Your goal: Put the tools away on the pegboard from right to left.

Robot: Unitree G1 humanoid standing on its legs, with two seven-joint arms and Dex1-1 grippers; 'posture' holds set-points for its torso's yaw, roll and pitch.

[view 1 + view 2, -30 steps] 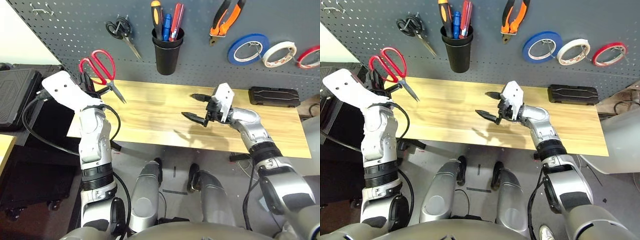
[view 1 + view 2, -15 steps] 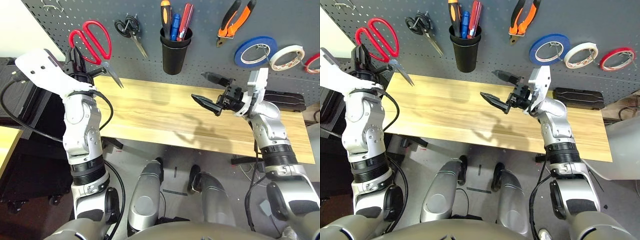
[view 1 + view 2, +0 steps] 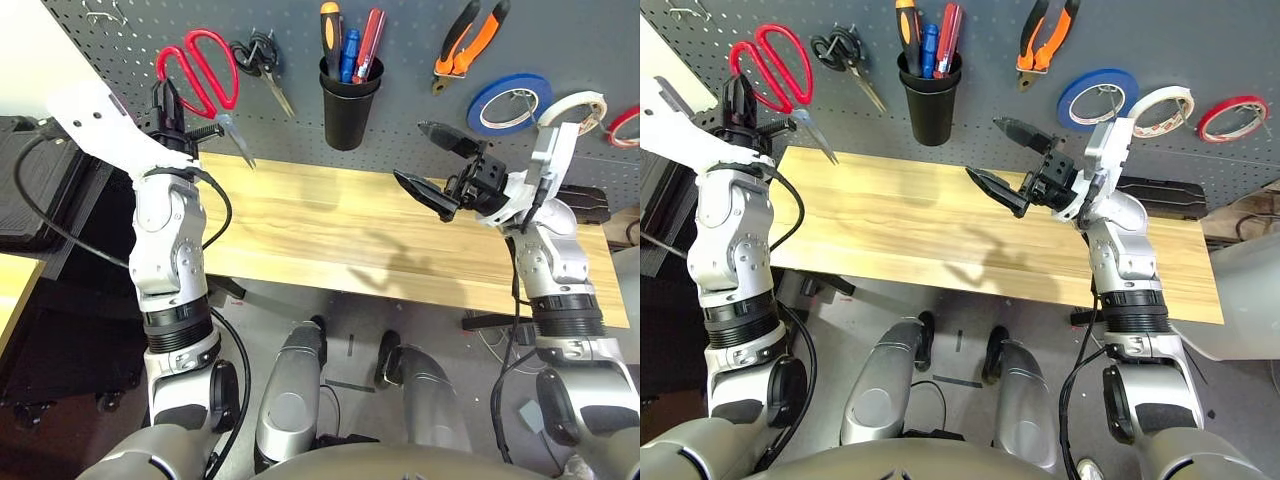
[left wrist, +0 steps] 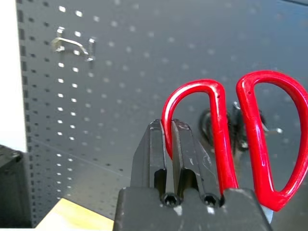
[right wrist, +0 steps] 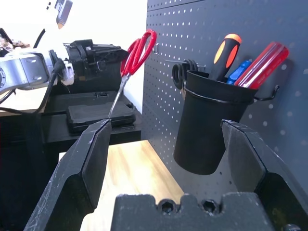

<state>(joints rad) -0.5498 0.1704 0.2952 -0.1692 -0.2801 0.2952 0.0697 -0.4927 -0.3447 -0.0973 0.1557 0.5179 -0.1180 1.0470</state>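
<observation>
Backdrop: you face a dark grey pegboard (image 3: pixel 150 30) rising behind a pale wooden table (image 3: pixel 330 225), with a white wall off to the left.
Left gripper (image 4: pixel 169 144): its two black fingers are pressed together on one red loop of the red-handled scissors (image 3: pixel 200 80), and you hold them up in front of the board's left part, handles uppermost, blades slanting down toward the table.
Free hook (image 4: pixel 72 44): in your left wrist view a bare wire hook sits on the board, apart from the red handles.
Black-handled scissors (image 3: pixel 262 65): they hang on the board just right of the red pair.
Black cup (image 3: pixel 347 100): it hangs at the board's middle and holds the black-and-orange-handled screwdriver (image 3: pixel 329 35) beside a blue handle and a red one.
Pliers (image 3: pixel 465 40): the orange-and-black handles hang right of the cup.
Tape rolls: the blue roll (image 3: pixel 510 100), the whitish tape roll (image 3: pixel 575 105) and a red roll (image 3: pixel 625 125) hang in a row at the right.
Right gripper (image 3: pixel 432 165): your fingers stand spread wide, though not fully, holding nothing, raised above the table's right half and pointing left toward the cup.
Black case (image 3: pixel 585 200): it lies on the table's far right, behind your right arm.
</observation>
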